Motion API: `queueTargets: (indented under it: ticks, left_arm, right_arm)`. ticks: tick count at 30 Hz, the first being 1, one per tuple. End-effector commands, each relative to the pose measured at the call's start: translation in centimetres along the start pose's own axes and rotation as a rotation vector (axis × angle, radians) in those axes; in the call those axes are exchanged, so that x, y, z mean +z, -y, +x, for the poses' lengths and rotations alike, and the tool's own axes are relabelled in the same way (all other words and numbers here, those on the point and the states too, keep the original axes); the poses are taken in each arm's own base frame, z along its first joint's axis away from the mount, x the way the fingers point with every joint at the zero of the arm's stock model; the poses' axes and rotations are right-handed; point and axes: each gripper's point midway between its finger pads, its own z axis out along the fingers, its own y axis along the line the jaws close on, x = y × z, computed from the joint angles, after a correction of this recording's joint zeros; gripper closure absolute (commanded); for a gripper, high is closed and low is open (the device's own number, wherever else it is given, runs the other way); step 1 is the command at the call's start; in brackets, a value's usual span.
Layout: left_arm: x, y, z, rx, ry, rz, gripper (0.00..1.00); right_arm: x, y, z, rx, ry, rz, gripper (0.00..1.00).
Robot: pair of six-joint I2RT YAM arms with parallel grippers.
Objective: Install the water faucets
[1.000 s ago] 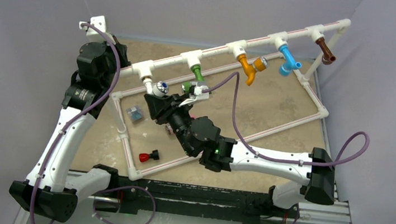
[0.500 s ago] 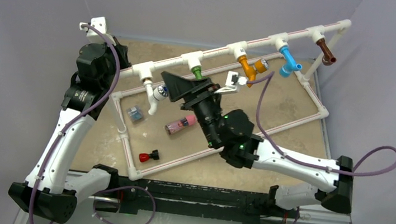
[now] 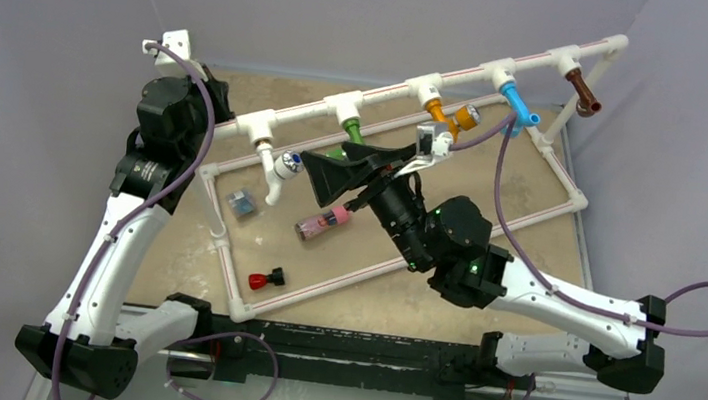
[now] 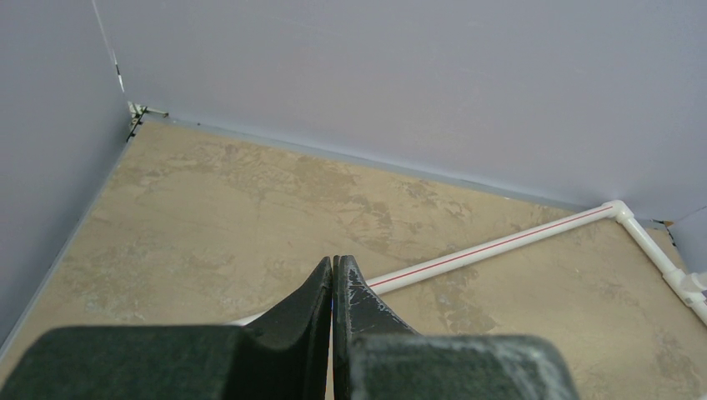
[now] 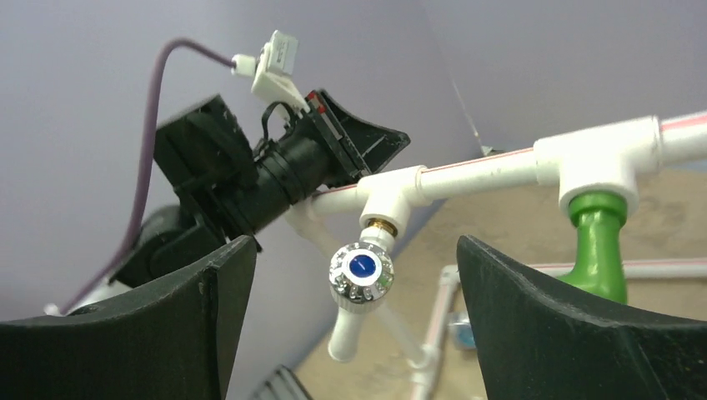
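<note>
Gripper (image 3: 318,180) partly hides green faucet (image 3: 353,131).

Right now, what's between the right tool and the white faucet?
Nothing. The right wrist view shows only open air between the open right tool and the white faucet ahead of it.

Soft, even light fills all three views: bright, no hard shadows, only a faint grey cast beneath the pipe frame (image 3: 387,98) on the table (image 3: 538,181). In the right wrist view the white faucet (image 5: 360,275) glints at its knob — the right gripper (image 5: 354,243) looms dark and soft-edged. The left wrist view looks slightly grainy.
</note>
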Motion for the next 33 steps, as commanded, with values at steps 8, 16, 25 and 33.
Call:
queueTargets:
  ticks: [8,16,25,33]
  left_arm:
    - [-1.6,-0.4,10.2,0.128,-0.374,0.038,1.0]
    - [-1.5,-0.4,10.3,0.138,-0.376,0.03,1.0]
    - [-1.3,-0.3,10.3,0.14,-0.378,0.031,1.0]
    - [-1.7,-0.3,10.2,0.139,-0.371,0.034,1.0]
  right_arm:
    - [-1.6,-0.8,-2.6,-0.949,-0.146,-0.234,0.12]
    - [-2.9,2.5,2.7,-1.68,-0.324,-0.228,0.11]
    - [-2.1,1.7,2.7,-2.136,-0.186,-0.185,0.1]
    - [-0.3,-1.7,4.6,-2.23,-0.111,-0.201,0.14]
